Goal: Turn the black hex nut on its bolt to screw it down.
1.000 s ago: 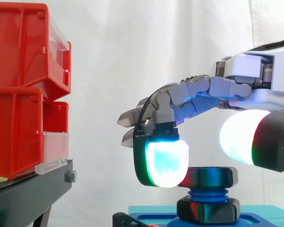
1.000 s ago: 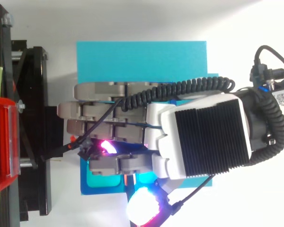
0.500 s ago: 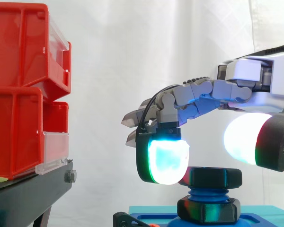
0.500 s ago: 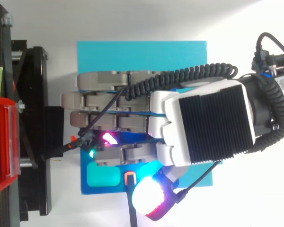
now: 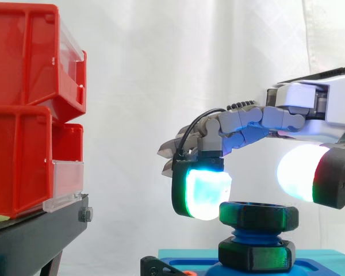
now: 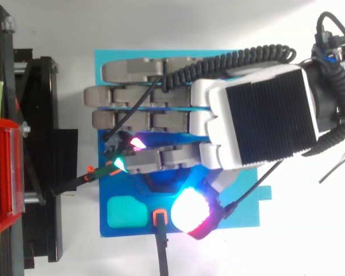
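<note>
A black hex nut sits at the top of a blue threaded bolt, with a second black hex piece lower down at the bolt's foot. My hand hovers over them, open, fingers loosely bent. One finger's cyan-glowing pad hangs just left of the upper nut, at about its level. The thumb's white-glowing pad is up and to the right, apart from the nut. From above, my hand covers part of the nut, and a little of the blue bolt mount shows below the fingers.
The bolt stands on a blue base lying on a cyan plate. The plate shows through a cut-out, and an orange-marked black plug sits on the base. Red bins on a black stand are at the left.
My hand has drawn back towards the arm and shifted sideways across the base. The finger pad has come off the front of the nut, and the whole nut now shows.
</note>
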Robot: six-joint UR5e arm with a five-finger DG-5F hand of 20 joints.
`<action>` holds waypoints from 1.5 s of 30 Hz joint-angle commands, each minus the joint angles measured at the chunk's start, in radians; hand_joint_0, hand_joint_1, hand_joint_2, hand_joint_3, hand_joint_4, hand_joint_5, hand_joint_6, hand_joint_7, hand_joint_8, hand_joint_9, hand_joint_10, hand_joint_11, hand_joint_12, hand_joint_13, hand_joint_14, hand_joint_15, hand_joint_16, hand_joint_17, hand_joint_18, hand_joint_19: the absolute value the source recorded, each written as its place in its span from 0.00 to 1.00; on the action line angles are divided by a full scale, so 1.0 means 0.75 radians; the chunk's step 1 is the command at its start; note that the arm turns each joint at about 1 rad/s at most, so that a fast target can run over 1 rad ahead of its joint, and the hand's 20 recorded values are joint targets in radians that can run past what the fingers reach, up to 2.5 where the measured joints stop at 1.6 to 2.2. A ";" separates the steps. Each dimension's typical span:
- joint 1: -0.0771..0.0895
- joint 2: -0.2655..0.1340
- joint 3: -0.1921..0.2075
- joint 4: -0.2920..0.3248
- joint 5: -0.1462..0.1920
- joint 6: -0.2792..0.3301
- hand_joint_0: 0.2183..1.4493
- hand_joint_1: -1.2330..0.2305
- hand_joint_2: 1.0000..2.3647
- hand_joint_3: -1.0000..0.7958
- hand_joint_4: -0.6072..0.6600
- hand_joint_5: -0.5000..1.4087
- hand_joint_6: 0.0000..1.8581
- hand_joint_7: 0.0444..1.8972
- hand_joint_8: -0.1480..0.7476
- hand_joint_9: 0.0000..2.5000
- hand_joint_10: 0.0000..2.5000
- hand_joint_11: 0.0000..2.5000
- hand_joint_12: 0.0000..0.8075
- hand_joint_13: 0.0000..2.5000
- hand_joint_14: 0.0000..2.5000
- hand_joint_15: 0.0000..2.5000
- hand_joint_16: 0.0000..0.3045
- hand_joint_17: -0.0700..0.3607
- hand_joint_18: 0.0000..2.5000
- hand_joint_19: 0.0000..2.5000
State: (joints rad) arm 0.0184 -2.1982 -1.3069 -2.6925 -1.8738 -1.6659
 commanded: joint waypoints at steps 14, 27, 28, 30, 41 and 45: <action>-0.078 0.000 0.002 0.048 -0.116 0.000 0.19 0.72 0.00 0.28 0.59 0.24 0.27 0.71 0.42 0.21 0.00 0.02 0.44 0.12 0.00 0.00 0.15 0.40 0.05 0.07; -0.029 0.000 0.018 0.154 -0.048 -0.055 0.19 0.67 0.00 0.28 0.60 0.23 0.27 0.68 0.41 0.21 0.00 0.02 0.41 0.12 0.00 0.00 0.14 0.39 0.05 0.05; -0.016 -0.018 0.018 0.152 -0.032 -0.055 0.19 0.67 0.00 0.28 0.59 0.23 0.27 0.68 0.41 0.21 0.00 0.02 0.41 0.12 0.00 0.00 0.14 0.39 0.05 0.05; -0.006 -0.020 0.018 0.152 -0.021 -0.055 0.19 0.67 0.00 0.28 0.60 0.23 0.27 0.68 0.41 0.21 0.00 0.02 0.42 0.12 0.00 0.00 0.14 0.39 0.05 0.06; 0.080 -0.043 0.020 0.115 0.075 -0.055 0.19 0.66 0.00 0.28 0.59 0.23 0.27 0.70 0.41 0.22 0.00 0.02 0.44 0.12 0.00 0.00 0.14 0.39 0.05 0.08; 0.102 -0.045 0.020 0.105 0.087 -0.055 0.19 0.66 0.00 0.28 0.59 0.24 0.27 0.72 0.42 0.22 0.00 0.02 0.44 0.12 0.00 0.00 0.15 0.39 0.05 0.08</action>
State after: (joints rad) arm 0.0834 -2.2315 -1.2917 -2.6065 -1.8180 -1.7074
